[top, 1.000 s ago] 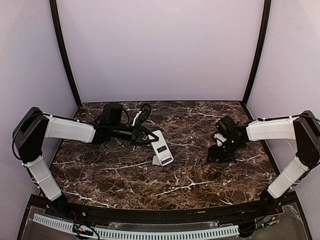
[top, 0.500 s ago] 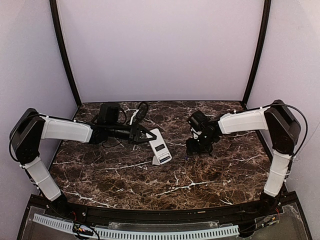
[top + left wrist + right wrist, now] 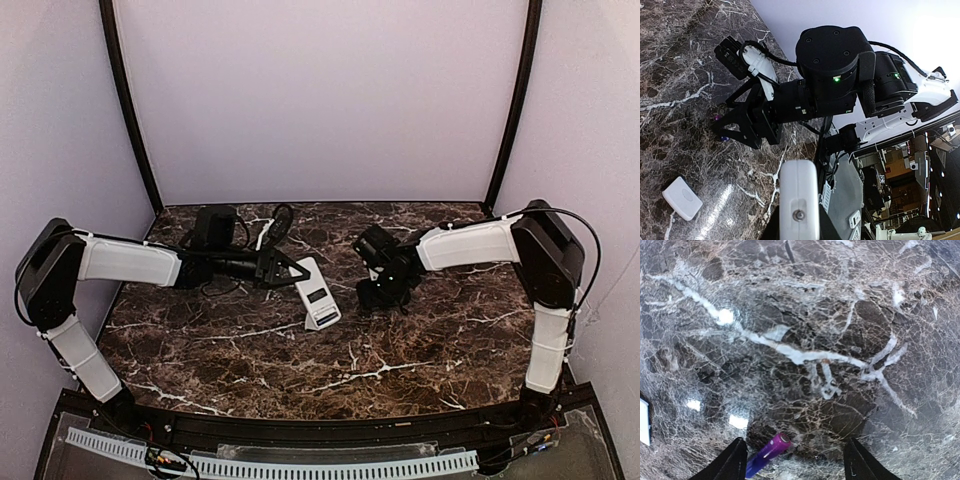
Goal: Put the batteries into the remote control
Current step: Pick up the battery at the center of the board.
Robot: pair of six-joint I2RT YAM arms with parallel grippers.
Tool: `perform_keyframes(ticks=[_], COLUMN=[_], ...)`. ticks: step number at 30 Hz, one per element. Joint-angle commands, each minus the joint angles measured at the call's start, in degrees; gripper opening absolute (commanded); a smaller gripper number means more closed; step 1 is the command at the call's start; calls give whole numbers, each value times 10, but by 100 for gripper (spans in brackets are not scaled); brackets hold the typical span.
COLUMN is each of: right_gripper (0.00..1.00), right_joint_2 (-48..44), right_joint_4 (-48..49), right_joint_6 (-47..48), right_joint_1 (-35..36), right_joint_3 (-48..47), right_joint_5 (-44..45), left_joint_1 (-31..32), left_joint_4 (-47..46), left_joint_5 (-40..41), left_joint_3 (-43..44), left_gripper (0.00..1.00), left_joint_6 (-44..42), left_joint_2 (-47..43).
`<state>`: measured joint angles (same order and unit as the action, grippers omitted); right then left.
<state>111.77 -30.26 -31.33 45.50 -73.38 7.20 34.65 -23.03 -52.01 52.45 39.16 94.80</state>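
Note:
My left gripper (image 3: 296,276) is shut on the remote control (image 3: 319,299) and holds it white back up, with the battery recess showing. In the left wrist view the remote's white end (image 3: 798,197) sits between the jaws. My right gripper (image 3: 384,291) is open and low over the table, right of the remote. In the right wrist view one purple and blue battery (image 3: 767,454) lies on the marble between its spread fingers (image 3: 733,463), close to the left one. A second battery is not clearly seen.
A small white cover plate (image 3: 682,198) lies flat on the marble near the remote. Black cables (image 3: 282,226) and the left arm's wrist sit at the back left. A white edge (image 3: 644,422) shows at the left border of the right wrist view.
My right arm has swung left from the right side of the table toward the middle and now hangs over a battery. My left gripper, with the remote, has drifted slightly left.

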Motion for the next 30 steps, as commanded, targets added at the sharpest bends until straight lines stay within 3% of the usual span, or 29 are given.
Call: perform_keyframes(ticks=[1, 8, 30], right_gripper=[62, 43, 8], right_joint_2=[5, 17, -17], right_joint_4=[-30, -40, -10], right_joint_6=[5, 19, 108], right_joint_1=[19, 42, 5], right_joint_3=[15, 16, 73], right_joint_5=[-22, -27, -38], left_joint_1=[-3, -4, -6], left_joint_4=[0, 0, -2], left_joint_5=[-8, -9, -9], left_joint_3=[-5, -5, -6], left_gripper=[0, 0, 0], left_joint_6=[-8, -7, -6], left_joint_2=[-25, -24, -18])
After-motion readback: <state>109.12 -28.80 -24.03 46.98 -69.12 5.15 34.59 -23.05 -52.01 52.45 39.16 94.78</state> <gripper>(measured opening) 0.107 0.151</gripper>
